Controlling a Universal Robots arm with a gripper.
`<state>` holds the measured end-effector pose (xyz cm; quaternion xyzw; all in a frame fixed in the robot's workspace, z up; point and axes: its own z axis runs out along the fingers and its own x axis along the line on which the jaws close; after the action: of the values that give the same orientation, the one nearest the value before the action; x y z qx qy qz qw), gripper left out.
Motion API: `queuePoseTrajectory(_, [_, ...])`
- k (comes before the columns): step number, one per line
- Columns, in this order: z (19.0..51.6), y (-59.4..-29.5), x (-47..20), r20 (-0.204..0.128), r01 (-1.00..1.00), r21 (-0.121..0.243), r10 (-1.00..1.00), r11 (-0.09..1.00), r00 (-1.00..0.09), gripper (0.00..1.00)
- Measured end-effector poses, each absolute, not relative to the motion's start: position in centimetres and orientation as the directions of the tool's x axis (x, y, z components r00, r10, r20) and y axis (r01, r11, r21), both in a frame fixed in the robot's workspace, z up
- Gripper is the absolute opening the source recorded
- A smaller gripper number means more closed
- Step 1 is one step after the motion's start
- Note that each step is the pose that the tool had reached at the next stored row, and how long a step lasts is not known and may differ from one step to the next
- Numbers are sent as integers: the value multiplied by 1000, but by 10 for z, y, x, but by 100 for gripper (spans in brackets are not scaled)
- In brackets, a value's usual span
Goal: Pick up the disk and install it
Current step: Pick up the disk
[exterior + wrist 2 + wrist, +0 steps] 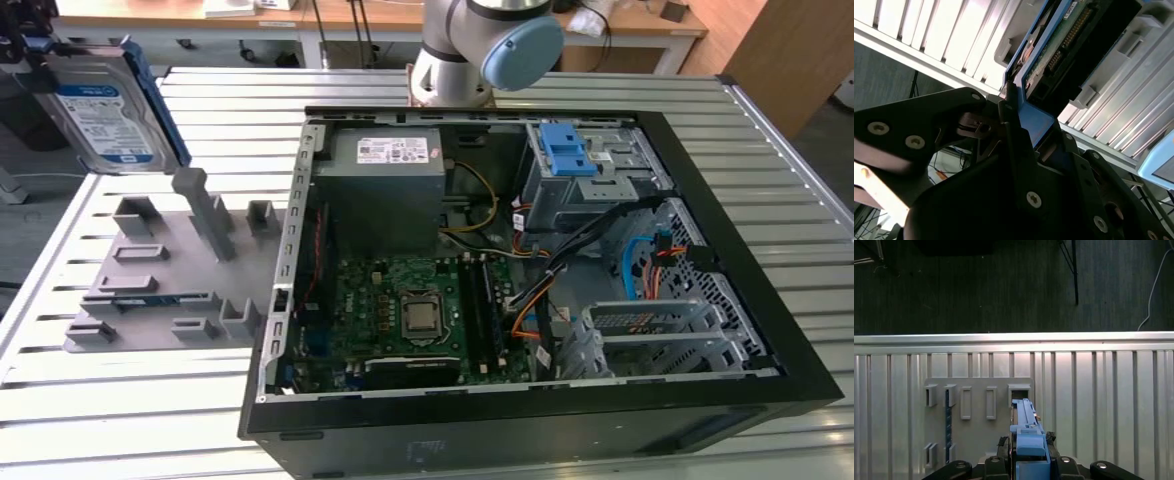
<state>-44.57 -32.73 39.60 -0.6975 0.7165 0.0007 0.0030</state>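
Gripper point(1028, 441) clenched on the disk point(107, 110), holding it upright, lifted well above the grey rack point(160, 290). That keeps it clear of the slots, I'd say, for carrying.

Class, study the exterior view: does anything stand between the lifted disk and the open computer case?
The grey rack's tall post does. The gripper holds the disk raised above the grey fixture plate; the computer case lies open-topped toward the exterior view's right.
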Motion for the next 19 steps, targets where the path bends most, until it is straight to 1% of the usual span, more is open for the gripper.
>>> queuePoseTrajectory(19, [410, -327, -446, -5, -1000, -3, -1000, 27, -27, 36])
